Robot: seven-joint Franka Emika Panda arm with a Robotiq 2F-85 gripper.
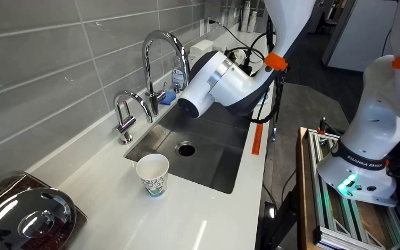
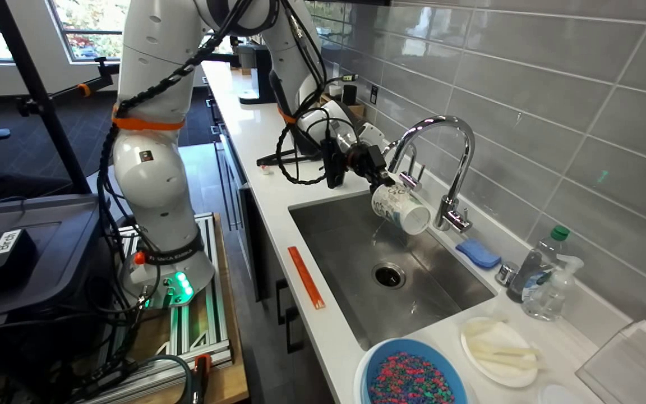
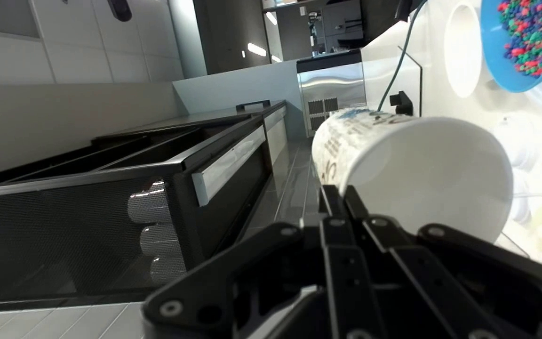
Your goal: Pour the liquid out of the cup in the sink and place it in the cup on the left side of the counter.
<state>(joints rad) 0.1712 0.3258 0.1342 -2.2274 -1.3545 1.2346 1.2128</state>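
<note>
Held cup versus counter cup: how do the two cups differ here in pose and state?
The held cup is tipped onto its side; the counter cup stands upright. The held cup is gripped by the tool; nothing grips the counter cup. The held cup is in the air, apparently over the sink; the counter cup rests on the counter. Both are white with printed patterns.
</note>
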